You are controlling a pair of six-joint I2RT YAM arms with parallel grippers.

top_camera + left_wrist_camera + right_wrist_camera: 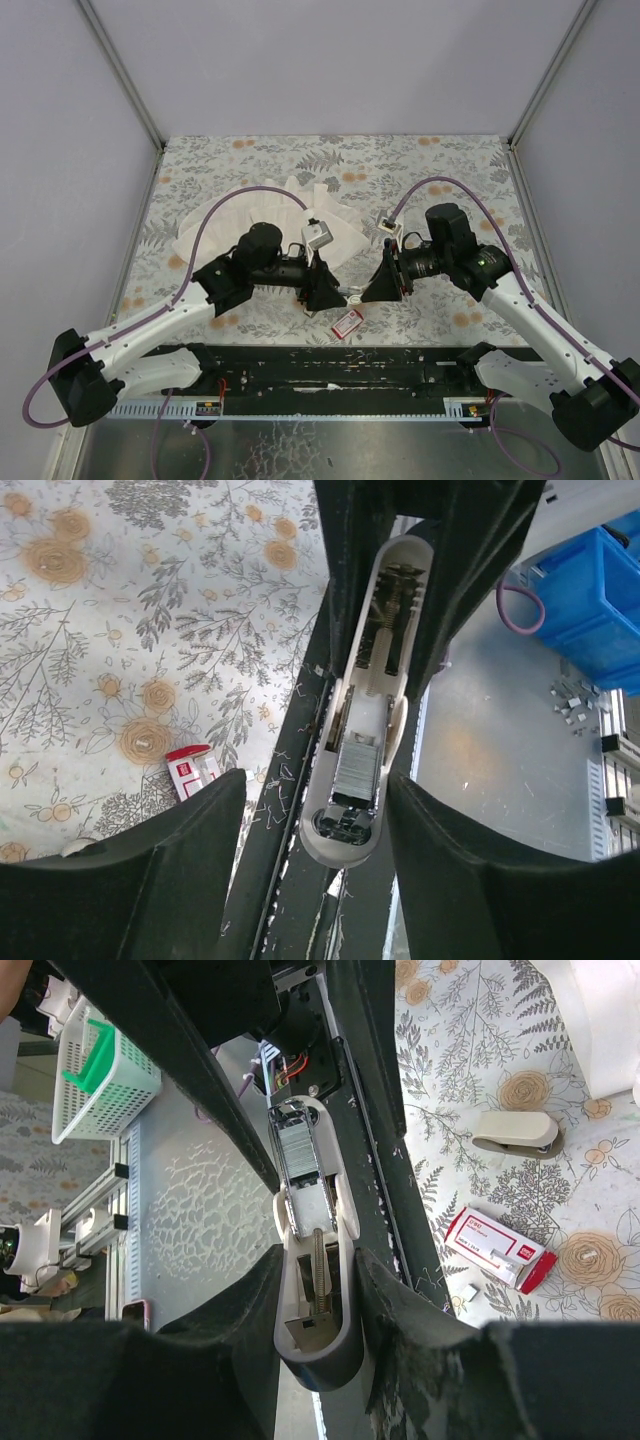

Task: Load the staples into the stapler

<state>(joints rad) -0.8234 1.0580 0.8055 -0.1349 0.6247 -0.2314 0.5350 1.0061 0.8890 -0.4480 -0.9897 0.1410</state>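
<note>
**Item: stapler held open over the table**

Surface: table point(420, 170) under a cloth printed with grey leaves and orange blooms. A white pleated cloth point(285, 205) lies on its far left part. A black rail point(330, 360) runs along the near edge, with loose staples point(280, 770) scattered on it.

Room: plain pale lavender wall panels in aluminium posts. Off the table stand a blue bin point(590, 590) and a white basket with a green handle point(100, 1060).

Stapler point(360, 730): cream shell, lifted over the cloth between the two arms, channel facing up. A silvery staple strip point(358, 775) sits in the channel.

Right gripper point(318, 1260): clamped on the stapler's spring end.

Left gripper point(315, 810): jaws apart around the stapler's front end, with a clear gap on one side.

Red box point(347, 323): white label, lying on the cloth just beside the rail, below the grippers.
</note>
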